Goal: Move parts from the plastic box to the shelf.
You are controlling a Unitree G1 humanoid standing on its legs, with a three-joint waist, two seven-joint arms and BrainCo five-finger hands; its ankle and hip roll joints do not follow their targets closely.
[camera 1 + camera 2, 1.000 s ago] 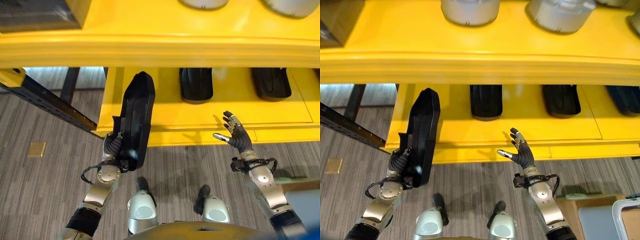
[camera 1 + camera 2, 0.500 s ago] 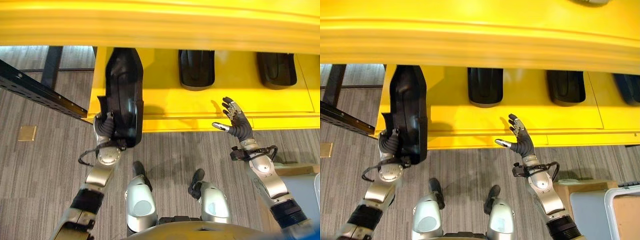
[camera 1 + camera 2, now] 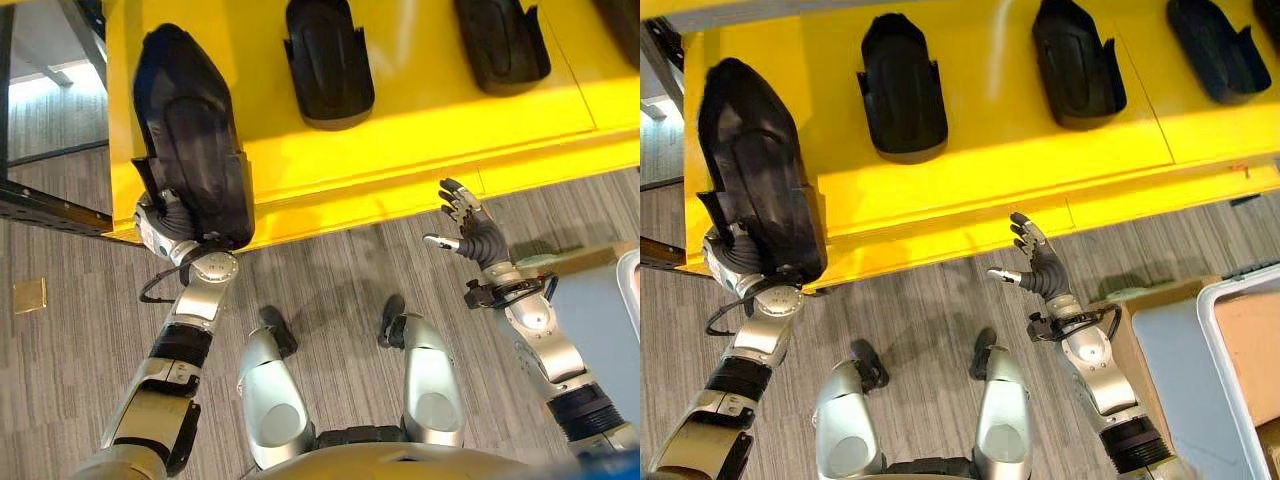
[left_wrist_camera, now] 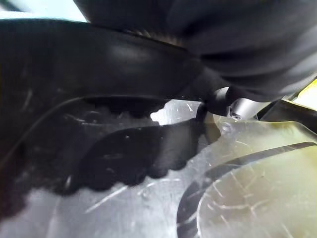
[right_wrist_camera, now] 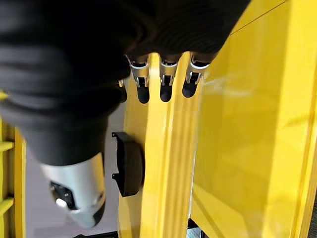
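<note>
The left hand [image 3: 172, 222] is closed around the near end of a long black part [image 3: 190, 150], with its fingers curled on the part's lower edge. The part is held over the left end of the yellow shelf [image 3: 400, 160], with its far end pointing away from the robot. Its near end overhangs the shelf's front edge, and it cannot be told whether the part rests on the surface already or is kept just above it. In the left wrist view the dark plastic is seen very close against the hand.

The right hand [image 3: 1037, 268] is kept open in the air in front of the shelf's near edge, with spread fingers, and nothing is held by it.

To the right of the carried part, three more black parts [image 3: 902, 88] [image 3: 1077, 62] [image 3: 1218, 48] are laid in a row on the shelf, well apart from each other. A grey plastic box [image 3: 1250, 370] is seen at the near right, by the right arm.

The step in hand is judged to be the placing of the part on the shelf. For the next move, the part should be pushed farther in, so that it lies in line with the row, and only then the fingers should be released.
</note>
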